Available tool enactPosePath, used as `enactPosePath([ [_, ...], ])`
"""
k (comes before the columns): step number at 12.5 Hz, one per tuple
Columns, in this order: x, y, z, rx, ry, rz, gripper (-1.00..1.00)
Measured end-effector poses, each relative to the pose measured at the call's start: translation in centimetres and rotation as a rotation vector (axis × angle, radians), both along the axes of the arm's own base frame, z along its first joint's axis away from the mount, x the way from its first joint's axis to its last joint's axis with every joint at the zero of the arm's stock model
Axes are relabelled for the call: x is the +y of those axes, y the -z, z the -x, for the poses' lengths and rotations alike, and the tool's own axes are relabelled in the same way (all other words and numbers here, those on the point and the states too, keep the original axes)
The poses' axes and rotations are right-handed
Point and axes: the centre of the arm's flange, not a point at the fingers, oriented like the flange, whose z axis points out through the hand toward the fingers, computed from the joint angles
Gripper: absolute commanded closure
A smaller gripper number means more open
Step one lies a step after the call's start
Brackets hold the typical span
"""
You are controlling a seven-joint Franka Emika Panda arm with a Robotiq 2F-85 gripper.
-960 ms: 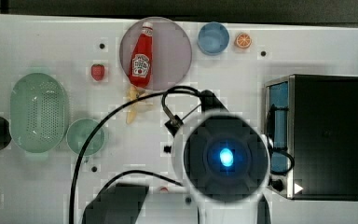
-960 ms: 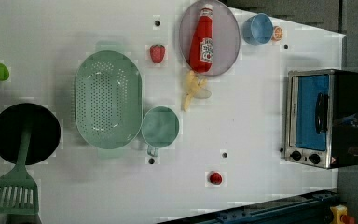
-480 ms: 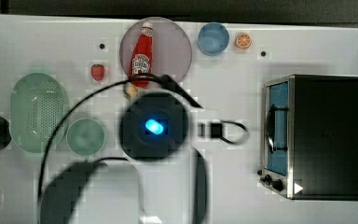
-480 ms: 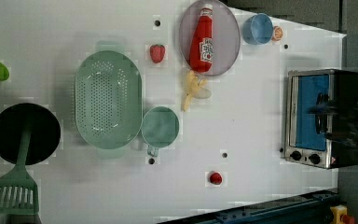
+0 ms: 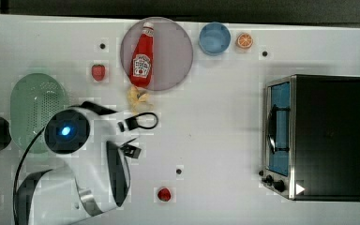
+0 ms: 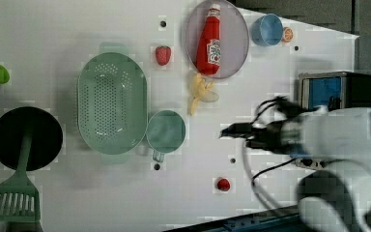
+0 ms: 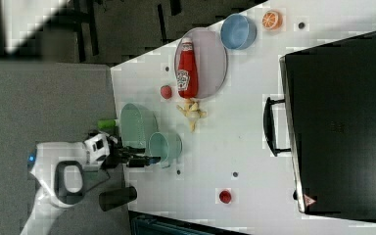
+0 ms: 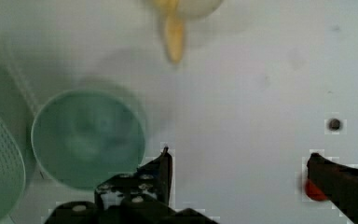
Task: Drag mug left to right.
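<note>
Nearest the wrist camera, the gripper (image 8: 237, 163) hangs above the white table (image 6: 101, 203) with its two dark fingers (image 8: 161, 172) spread wide apart and nothing between them. One finger overlaps the rim of the mug (image 8: 88, 137), which sits upright on the table with its opening facing up; whether the finger touches the rim cannot be told. The other finger stands over a small red ball (image 8: 310, 189). In the left view the mug (image 6: 165, 133) rests just beside the pale-green colander (image 6: 112, 109), at the left view's right of it, with its small handle pointing toward the left view's bottom edge. The gripper (image 6: 232, 130) in the left view is apart from the mug, at the left view's right of it. Farther off lie a banana (image 6: 199, 92), a strawberry (image 6: 163, 54), and a ketchup bottle (image 6: 209, 46) lying on a round plate (image 6: 236, 34). Beyond these stand a light-blue cup (image 6: 266, 30), an orange slice (image 6: 287, 35) and a toaster oven (image 6: 338, 92).
</note>
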Motion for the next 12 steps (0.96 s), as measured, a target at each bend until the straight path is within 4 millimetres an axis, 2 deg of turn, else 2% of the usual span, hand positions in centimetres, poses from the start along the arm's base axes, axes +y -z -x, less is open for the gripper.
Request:
enactPosePath([
  [2,2.0,2.7,1.0,0.001,-0.099,-0.024,-1.00],
  [6,4.9,6.9,1.5,-0.007,-0.184,-0.067,-1.00],
  [9,5.4,10.8,1.1,-0.027,-0.228,-0.098,-1.00],
  [12,4.5,15.9,1.2,0.005,-0.232,-0.112,-1.00],
])
